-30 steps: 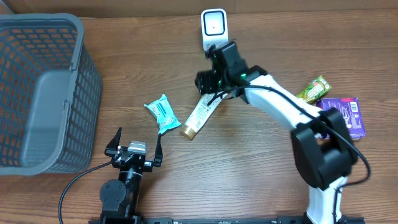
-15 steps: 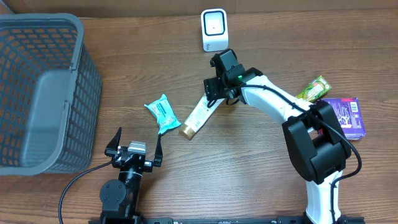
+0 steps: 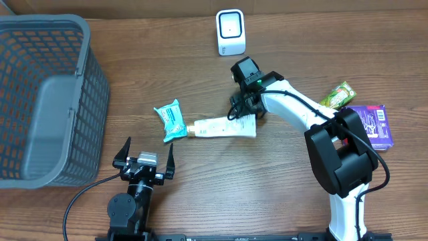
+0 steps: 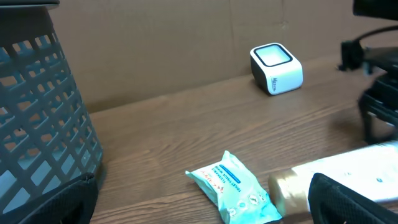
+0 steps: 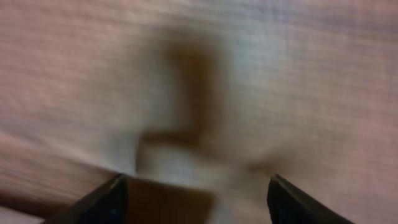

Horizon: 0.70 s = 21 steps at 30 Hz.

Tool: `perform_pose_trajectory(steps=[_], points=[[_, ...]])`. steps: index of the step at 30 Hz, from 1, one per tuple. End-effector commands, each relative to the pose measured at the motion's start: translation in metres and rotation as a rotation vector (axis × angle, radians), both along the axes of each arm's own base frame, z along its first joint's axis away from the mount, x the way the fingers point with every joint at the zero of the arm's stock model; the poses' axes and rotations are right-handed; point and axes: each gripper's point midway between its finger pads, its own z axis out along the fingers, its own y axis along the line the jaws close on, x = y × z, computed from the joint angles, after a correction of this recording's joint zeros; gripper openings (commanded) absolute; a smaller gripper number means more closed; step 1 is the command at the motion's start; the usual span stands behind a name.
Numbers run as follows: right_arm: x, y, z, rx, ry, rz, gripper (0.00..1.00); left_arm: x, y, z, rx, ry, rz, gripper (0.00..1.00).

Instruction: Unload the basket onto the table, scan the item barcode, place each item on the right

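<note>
Your right tool [image 3: 244, 117] is hanging over the gold-capped tube [image 3: 217, 126] (gripping or not, I cannot tell); the scanner [image 3: 231, 31] beyond it is awaiting the barcode. Your left tool [image 3: 148, 148] is gaping wide.

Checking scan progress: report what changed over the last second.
The right hand pulled back from the scanner and swung the tube down flat, its cap beside the wipes packet, which shifted slightly left. Grip unclear. Left hand, basket and purple box unchanged.

Basket [image 3: 93, 87] far left; scanner [image 3: 231, 31] at back; tube [image 3: 221, 126] mid-table, packet [image 3: 170, 120] just left; box [image 3: 371, 125] far right.
</note>
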Motion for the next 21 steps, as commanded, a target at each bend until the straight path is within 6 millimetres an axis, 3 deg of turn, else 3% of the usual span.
perform_pose_trajectory(steps=[1, 6, 12, 14, 21], points=[[-0.013, 0.0, 0.009, 0.003, 0.066, 0.039, 0.69, 0.0, 0.001, -0.001, -0.003, 0.001, 0.006, 1.0], [-0.044, 0.012, 0.03, 0.12, 0.222, 0.156, 0.71, 0.0, 0.001, -0.001, -0.003, 0.001, 0.006, 1.0], [-0.046, 0.022, 0.088, 0.289, 0.263, 0.269, 0.81, 0.0, 0.001, -0.001, -0.003, 0.001, 0.006, 1.0], [-0.047, 0.027, 0.098, 0.351, 0.264, 0.336, 0.86, 0.0, 0.001, -0.001, -0.003, 0.001, 0.006, 1.0], [-0.066, 0.031, 0.084, 0.374, 0.295, 0.506, 0.96, 0.0, 0.001, -0.001, -0.003, 0.001, 0.006, 1.0]])
